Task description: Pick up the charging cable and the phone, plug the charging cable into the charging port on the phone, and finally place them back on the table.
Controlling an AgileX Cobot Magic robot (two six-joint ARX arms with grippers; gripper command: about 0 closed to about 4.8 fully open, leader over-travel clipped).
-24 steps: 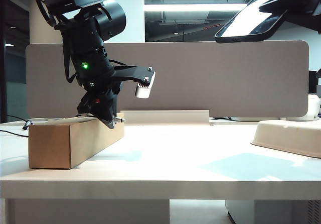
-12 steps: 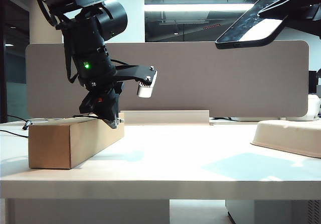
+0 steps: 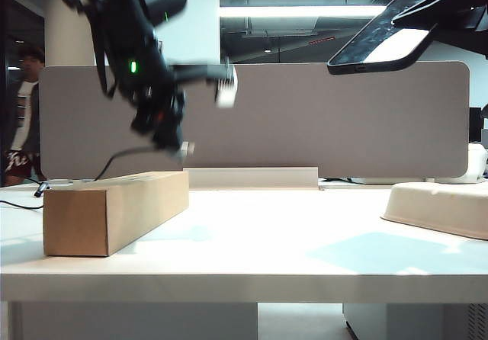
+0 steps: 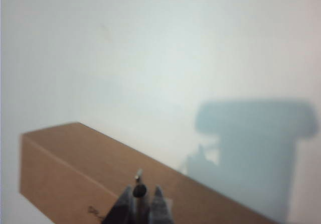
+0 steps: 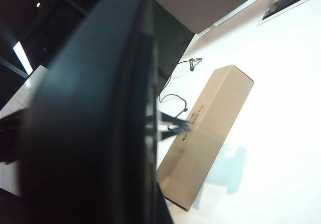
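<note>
Pickup step done: charging cable (image 3: 122, 157) plug clamped in closed left gripper (image 4: 142, 204) above cardboard box (image 3: 114, 210), phone (image 3: 385, 43) gripped by shut right gripper (image 3: 450, 8) up high; plug-to-port alignment needed next.

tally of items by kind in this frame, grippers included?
Phones: 1, the phone, held up high by the right gripper.
Cables: 1, the charging cable, plug in the left gripper above the box.
Cardboard boxes: 1, the cardboard box on the table.
Trays: 1, the beige tray.
Grippers: 2, both shut.
Total: 6.
</note>
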